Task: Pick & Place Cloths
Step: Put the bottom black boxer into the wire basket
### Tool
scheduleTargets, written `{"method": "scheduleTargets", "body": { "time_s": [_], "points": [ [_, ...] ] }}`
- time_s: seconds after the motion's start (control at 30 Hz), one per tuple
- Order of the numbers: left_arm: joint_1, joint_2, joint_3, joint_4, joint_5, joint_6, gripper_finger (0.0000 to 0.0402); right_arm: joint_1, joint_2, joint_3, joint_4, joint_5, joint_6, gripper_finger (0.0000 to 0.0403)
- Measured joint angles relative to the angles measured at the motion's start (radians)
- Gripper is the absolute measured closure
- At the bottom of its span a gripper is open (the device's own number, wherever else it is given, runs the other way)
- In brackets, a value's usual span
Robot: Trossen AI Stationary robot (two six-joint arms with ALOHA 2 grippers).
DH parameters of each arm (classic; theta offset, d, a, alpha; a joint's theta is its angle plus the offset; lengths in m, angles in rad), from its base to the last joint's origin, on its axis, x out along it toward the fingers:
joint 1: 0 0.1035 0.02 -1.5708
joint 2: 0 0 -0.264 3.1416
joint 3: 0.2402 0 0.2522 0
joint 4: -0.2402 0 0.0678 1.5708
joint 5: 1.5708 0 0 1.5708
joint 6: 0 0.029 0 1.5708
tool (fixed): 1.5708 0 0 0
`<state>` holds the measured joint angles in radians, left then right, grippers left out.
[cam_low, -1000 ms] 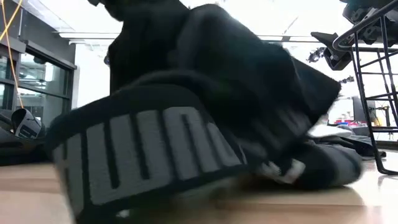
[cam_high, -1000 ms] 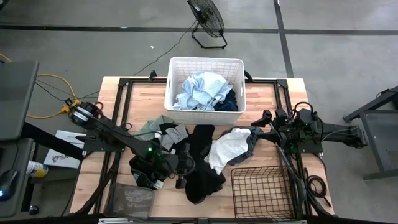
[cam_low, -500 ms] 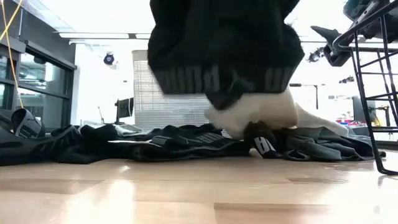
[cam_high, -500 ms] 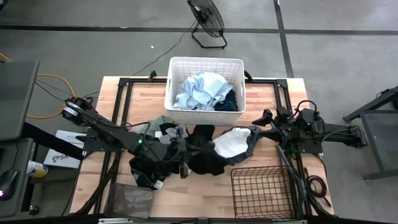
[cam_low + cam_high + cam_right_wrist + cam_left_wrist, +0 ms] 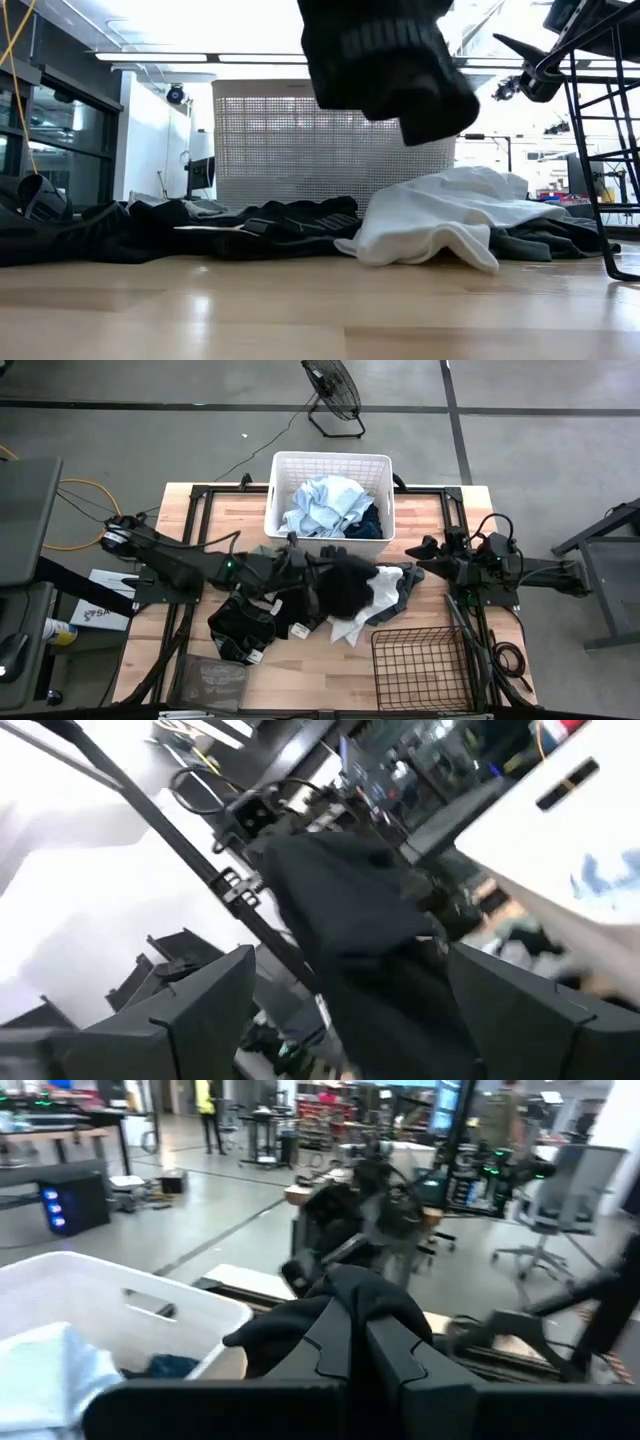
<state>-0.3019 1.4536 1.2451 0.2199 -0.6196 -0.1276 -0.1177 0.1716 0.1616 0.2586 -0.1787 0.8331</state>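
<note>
My left gripper (image 5: 312,568) is shut on a black cloth (image 5: 346,586) and holds it over the table's middle, just in front of the white laundry basket (image 5: 376,468). In the low view this cloth (image 5: 385,55) hangs above a white-grey cloth (image 5: 440,222) that lies flat on the table. More dark cloths (image 5: 243,622) lie heaped at the near left. A light blue cloth (image 5: 322,505) fills the white basket. My right gripper (image 5: 426,550) waits open at the right, holding nothing. My left gripper pinches a bunched fold of the black cloth (image 5: 345,1292) between its two fingers (image 5: 398,1342). The fingers lie level and come from the table's left. The cloth hangs slack below them, lifted clear of the table and of the white-grey cloth.
A black wire basket (image 5: 420,666) stands at the near right of the table. A grey folded piece (image 5: 210,682) lies at the near left edge. Bare wood shows along the near edge between them (image 5: 320,680). A fan (image 5: 333,390) stands on the floor beyond the table.
My left gripper has risen and gone toward the white basket, tipping from slanting down to level, still shut. The black cloth came up off the table with it and now hangs clear. The white-grey cloth beneath it has been uncovered and stays on the table.
</note>
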Motion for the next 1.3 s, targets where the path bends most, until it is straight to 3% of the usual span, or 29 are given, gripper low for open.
{"method": "scheduleTargets", "body": {
  "time_s": [0.33,0.8,1.07,1.3],
  "points": [
    [0.074,0.000,0.040,0.005,0.098,0.000,0.0402,0.086,0.198,0.035,0.140,0.111,-0.257,0.0082],
    [0.075,0.000,0.040,0.010,0.108,-0.004,0.0401,0.301,0.593,0.309,0.143,0.340,-0.760,0.0082],
    [0.075,0.000,0.040,0.010,0.108,-0.008,0.0401,0.365,0.785,0.467,0.143,0.443,-0.968,0.0082],
    [0.075,0.000,0.040,0.010,0.107,-0.012,0.0402,0.383,0.923,0.540,0.146,0.570,-1.048,0.0082]
  ]
}}
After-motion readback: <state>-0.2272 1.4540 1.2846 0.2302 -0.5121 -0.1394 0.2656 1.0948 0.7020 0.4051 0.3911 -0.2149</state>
